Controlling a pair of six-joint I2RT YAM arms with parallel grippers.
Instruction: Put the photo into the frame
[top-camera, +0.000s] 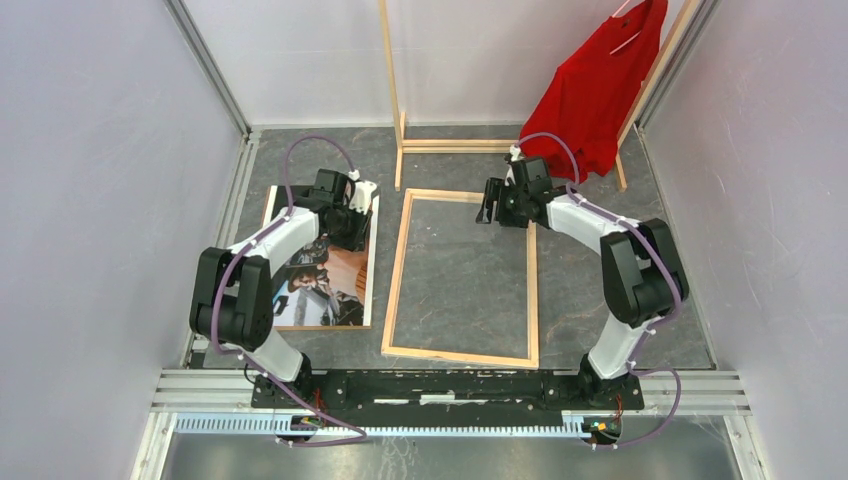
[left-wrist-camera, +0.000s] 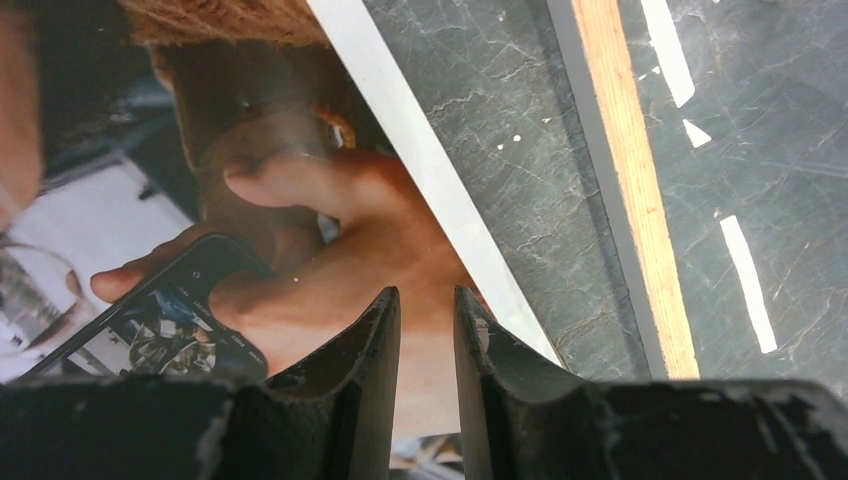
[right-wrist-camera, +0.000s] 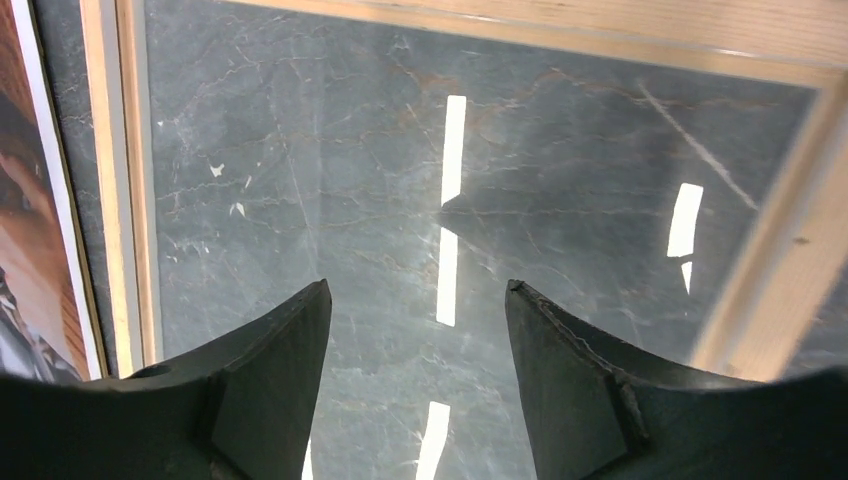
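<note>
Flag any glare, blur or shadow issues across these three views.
Top view: evenly lit and sharp, frame and photo both clear. Left wrist: the fingers are dark and soft up close; faint sheen on the photo. Right wrist: bright white streaks of glare inside the frame.

The white-and-black jointed left arm (top-camera: 262, 262) is being held folded: its elbow is being carried near and to the left, its forearm is being stretched toward the far right, and its wrist is being tipped downward. The black two-finger left gripper (left-wrist-camera: 425, 300) is being held low, its jaws being parted by only a slim gap. The matching white-and-black right arm (top-camera: 628, 270) is being bent in mirror fashion, its forearm being reached toward the far left. The black two-finger right gripper (right-wrist-camera: 415, 290) is being pointed downward, its jaws being spread wide.
</note>
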